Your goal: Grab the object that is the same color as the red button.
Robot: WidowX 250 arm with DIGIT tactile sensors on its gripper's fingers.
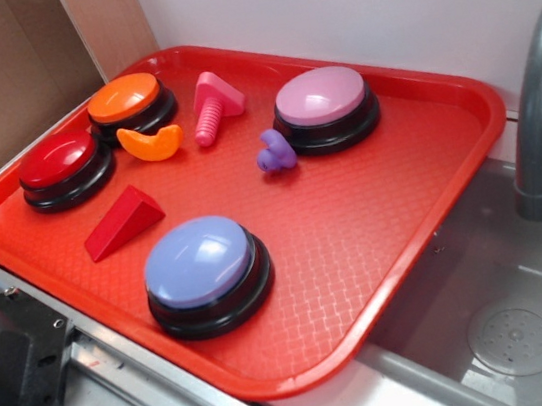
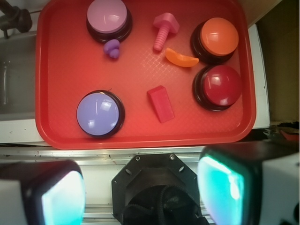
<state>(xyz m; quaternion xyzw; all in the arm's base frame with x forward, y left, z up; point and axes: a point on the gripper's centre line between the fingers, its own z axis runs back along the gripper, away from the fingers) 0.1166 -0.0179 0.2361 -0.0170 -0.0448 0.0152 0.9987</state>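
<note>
While the gripper (image 2: 143, 194) hangs high above the tray with its jaws spread wide and empty, the approach step has not begun.

The red tray (image 1: 407, 234) holds four buttons and four small toys; the red wedge (image 1: 122, 222) lies free between the red button (image 1: 64, 168) and the blue button (image 1: 205, 271), so the next move likely calls for descending squarely over it.

The red tray (image 2: 51, 136) holds everything; the red wedge (image 2: 161, 103) lies near its middle, free of contact; the red button (image 2: 218, 86) sits just right of the wedge; the orange button (image 2: 215, 39) stands beyond it; the gripper (image 2: 143, 194) hangs wide open below the tray's near edge.
</note>
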